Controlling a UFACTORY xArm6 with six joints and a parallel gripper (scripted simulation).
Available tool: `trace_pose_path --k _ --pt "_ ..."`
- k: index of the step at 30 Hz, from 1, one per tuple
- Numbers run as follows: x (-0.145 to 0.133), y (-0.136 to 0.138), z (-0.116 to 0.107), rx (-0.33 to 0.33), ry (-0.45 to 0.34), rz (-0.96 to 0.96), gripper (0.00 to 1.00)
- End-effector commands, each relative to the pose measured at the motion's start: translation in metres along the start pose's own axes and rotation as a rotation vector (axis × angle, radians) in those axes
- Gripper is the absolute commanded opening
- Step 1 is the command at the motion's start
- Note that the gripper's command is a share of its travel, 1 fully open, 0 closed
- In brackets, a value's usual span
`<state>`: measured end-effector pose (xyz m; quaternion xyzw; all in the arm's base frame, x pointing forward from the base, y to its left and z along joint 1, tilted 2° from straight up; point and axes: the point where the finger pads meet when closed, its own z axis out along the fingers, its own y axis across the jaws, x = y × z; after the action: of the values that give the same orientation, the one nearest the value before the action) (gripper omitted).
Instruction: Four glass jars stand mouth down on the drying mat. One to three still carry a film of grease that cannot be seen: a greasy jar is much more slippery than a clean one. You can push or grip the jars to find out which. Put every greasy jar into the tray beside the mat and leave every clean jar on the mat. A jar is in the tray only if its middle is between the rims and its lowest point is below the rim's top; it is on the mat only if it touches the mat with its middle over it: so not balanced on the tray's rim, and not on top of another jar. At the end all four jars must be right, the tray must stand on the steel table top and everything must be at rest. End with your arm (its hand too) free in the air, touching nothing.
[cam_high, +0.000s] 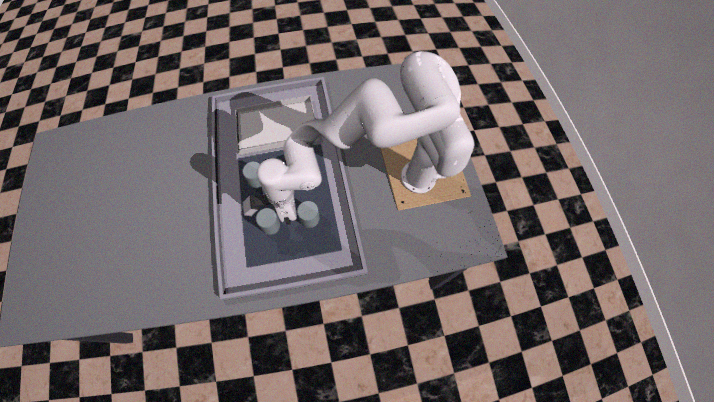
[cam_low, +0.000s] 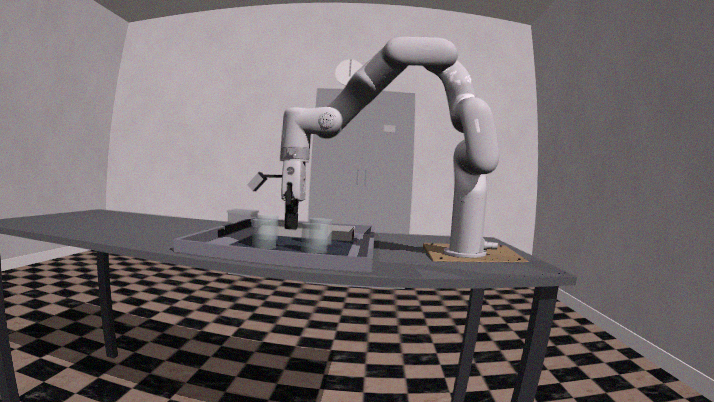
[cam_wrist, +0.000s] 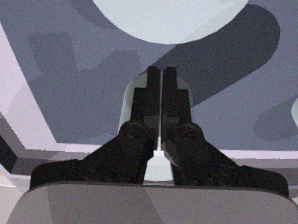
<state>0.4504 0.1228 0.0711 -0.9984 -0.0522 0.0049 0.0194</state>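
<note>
- You have 3 pale glass jars visible, upright on the dark mat (cam_high: 320, 240): front-left (cam_high: 268, 221), front-right (cam_high: 308, 214), back-left (cam_high: 251, 174).
- The pale tray (cam_high: 300, 111) sits behind.
</note>
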Motion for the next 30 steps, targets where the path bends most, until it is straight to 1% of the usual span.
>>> trace_pose_path --k 1,30 --pt "0.0011 -0.0002 -0.0013 0.001 0.004 0.000 0.00" --pt "-0.0025 -0.0002 -0.0013 0.001 0.004 0.000 0.00"
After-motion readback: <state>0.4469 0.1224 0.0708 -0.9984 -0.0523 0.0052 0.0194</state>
